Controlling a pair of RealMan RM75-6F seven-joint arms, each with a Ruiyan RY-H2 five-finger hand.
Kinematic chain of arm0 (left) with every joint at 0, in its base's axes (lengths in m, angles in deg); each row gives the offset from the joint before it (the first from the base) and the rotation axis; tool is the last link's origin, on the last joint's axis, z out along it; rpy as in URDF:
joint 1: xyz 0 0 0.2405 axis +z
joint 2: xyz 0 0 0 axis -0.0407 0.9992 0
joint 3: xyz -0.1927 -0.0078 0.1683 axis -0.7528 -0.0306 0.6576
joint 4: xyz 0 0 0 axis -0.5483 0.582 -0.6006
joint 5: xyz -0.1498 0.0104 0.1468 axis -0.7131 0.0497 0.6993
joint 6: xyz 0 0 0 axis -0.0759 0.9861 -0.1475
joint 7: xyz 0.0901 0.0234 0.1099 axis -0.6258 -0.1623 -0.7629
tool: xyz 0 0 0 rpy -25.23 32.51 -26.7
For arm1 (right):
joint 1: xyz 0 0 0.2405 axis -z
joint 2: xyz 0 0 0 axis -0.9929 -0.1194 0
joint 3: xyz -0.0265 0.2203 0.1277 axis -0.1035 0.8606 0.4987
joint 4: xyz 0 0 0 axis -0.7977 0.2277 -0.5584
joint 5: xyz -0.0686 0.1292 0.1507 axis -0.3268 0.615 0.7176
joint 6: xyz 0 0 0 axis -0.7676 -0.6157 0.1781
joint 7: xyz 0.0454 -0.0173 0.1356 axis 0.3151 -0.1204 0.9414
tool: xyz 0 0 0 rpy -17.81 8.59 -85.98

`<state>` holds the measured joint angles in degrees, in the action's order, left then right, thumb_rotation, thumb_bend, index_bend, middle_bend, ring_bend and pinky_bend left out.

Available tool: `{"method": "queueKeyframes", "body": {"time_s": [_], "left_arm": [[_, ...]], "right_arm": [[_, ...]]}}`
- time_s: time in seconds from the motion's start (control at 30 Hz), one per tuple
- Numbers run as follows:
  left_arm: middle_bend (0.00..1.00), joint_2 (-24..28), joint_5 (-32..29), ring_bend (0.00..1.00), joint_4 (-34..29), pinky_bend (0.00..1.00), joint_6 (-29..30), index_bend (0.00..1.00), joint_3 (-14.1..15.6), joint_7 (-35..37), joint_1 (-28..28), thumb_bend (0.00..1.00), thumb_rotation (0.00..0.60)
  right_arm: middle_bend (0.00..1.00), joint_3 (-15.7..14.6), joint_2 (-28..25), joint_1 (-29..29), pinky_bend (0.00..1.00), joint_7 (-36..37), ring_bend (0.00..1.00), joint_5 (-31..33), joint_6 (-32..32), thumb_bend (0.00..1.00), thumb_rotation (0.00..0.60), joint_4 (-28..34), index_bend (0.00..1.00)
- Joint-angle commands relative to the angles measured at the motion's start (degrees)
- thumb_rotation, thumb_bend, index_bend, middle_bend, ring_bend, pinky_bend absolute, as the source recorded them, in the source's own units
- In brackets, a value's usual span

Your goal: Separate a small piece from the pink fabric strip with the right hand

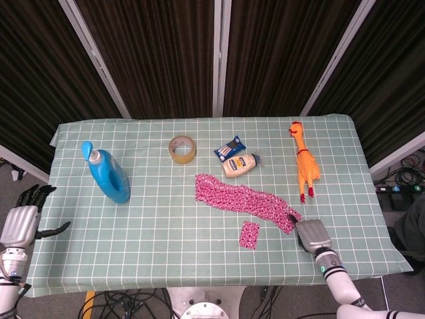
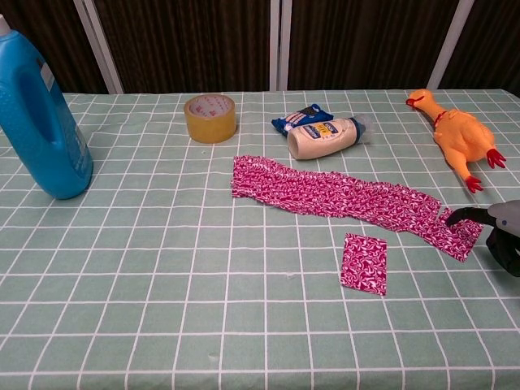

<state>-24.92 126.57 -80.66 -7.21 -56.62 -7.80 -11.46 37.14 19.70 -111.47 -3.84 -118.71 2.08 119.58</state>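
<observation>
The pink fabric strip [image 1: 242, 196] [image 2: 341, 195] lies slantwise across the middle of the table. A small square pink piece [image 1: 250, 234] [image 2: 364, 262] lies apart from it, just in front. At the strip's right end is my right hand [image 1: 312, 236] [image 2: 500, 234], with a dark fingertip [image 2: 455, 216] on the fabric's corner; it seems to press on that end. A small notch shows in the strip's upper edge just left of the fingertip. My left hand [image 1: 23, 219] hangs off the table's left side, fingers apart, holding nothing.
A blue detergent bottle [image 1: 106, 174] [image 2: 36, 122] stands at the left. A tape roll [image 1: 182, 148] [image 2: 210, 117], a blue packet [image 1: 230, 147], a cream squeeze bottle [image 1: 240, 164] [image 2: 325, 138] and a rubber chicken [image 1: 305, 163] [image 2: 459, 138] lie behind the strip.
</observation>
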Motion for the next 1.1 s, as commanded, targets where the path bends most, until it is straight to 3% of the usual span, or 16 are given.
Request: {"method": "queueKeyframes", "body": {"time_s": [0.03,0.57,1.1], "left_arm": [[0.11,0.0,0.0,0.01,0.1,0.09,0.0,0.14,0.0,0.1,0.0,0.14,0.429],[0.11,0.1,0.2,0.02,-0.7,0.09,0.0,0.14,0.2,-0.7,0.0,0.14,0.433],[0.11,0.3,0.2,0.02,-1.3,0.09,0.2,0.14,0.2,-1.2,0.0,0.14,0.428]], "right_arm": [[0.94,0.0,0.5,-0.6,0.72,-1.2,0.83,1.3,0.2,0.97,0.600,0.0,0.12],[0.94,-3.4,-3.1,1.2,0.72,-2.0,0.83,1.8,-2.2,0.97,0.600,3.6,0.13],[0.94,-5.7,-7.7,4.7,0.72,0.5,0.83,-3.6,-5.9,0.97,0.600,6.6,0.16]]}}
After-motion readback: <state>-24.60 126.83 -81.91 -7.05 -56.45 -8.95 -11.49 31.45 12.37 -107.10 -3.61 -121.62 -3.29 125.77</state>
